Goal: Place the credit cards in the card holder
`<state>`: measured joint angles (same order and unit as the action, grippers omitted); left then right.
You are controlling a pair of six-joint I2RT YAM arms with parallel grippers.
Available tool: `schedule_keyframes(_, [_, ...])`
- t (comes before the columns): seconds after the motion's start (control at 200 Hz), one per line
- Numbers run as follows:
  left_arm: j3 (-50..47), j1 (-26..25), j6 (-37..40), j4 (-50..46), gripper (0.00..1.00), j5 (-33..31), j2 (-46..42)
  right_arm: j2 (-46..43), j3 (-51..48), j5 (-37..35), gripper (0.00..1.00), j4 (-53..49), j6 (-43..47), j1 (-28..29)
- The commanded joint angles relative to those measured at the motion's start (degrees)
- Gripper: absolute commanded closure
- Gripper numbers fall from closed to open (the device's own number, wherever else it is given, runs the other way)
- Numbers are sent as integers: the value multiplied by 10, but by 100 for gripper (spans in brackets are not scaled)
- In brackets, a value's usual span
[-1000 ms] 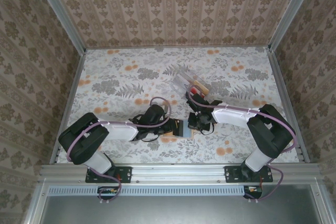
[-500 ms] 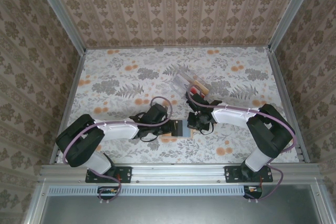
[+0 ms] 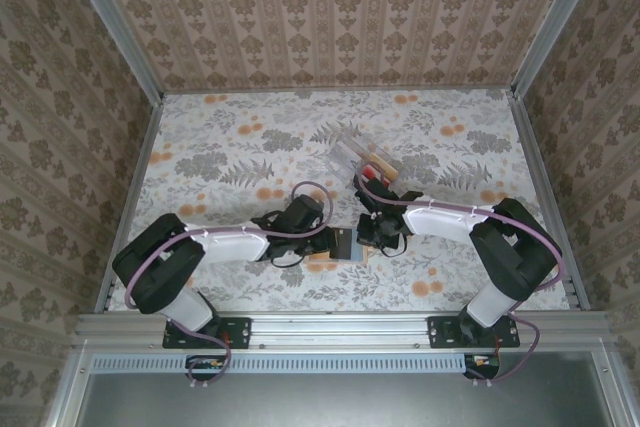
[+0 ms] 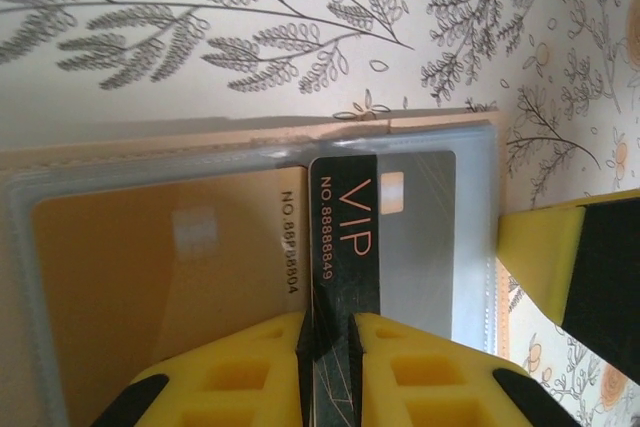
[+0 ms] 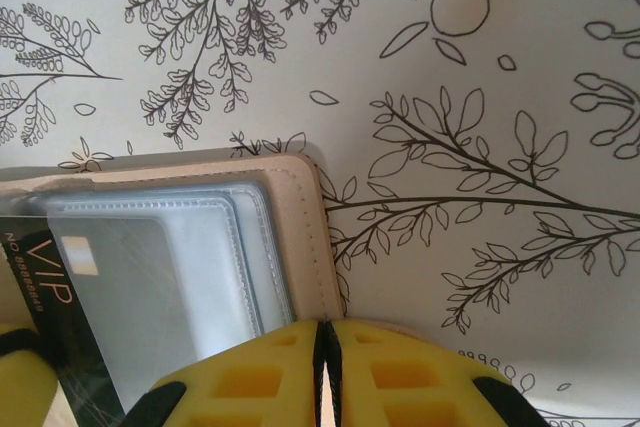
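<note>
The left end effector (image 4: 330, 335), bottom centre of its wrist view, is clamped on the dark grey plastic VIP card (image 4: 345, 227). That card lies partly under a clear sleeve (image 4: 470, 247) of the open tan leather-like card holder (image 4: 250, 135), beside an orange-tan card (image 4: 150, 287). The right end effector (image 5: 322, 339) pinches the holder's stitched edge on the floral surface (image 5: 480, 77).

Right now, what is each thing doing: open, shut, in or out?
Card holder: open, lying flat.
Orange card: tucked inside the holder.
Black card: partway in, pinched.
Left gripper: shut on the black card.
Right gripper: shut on the card holder's edge.
Tray: something red inside.
</note>
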<state>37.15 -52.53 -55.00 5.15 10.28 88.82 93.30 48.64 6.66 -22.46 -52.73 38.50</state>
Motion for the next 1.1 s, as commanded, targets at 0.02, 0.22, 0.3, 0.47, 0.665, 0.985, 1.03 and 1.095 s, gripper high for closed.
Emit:
schedule_keyframes(0.02, [16, -6, 17, 0, 81, 17, 12, 33, -12, 0, 85, 9, -9, 2])
schedule_keyframes(0.22, [18, -9, 4, 25, 80, 29, 23, 31, -13, 0, 85, 9, -10, 2])
schedule_keyframes(0.3, [20, -10, 2, 31, 79, 31, 27, 31, -13, 1, 85, 9, -10, 1])
schedule_keyframes(0.47, [29, -12, 2, 35, 77, 36, 34, 30, -14, 1, 85, 8, -10, 1])
schedule_keyframes(0.665, [32, -13, 3, 41, 75, 45, 43, 30, -16, 0, 85, 11, -11, 2])
schedule_keyframes(0.985, [32, -13, 8, 14, 73, 21, 25, 10, -15, -2, 84, 5, -12, 2])
schedule_keyframes(1.03, [32, -13, 9, 3, 72, 11, 18, 3, -15, -5, 84, 1, -12, 2])
schedule_keyframes(1.095, [30, -13, 10, -9, 69, -2, 6, -9, -12, -9, 83, -8, -9, 1])
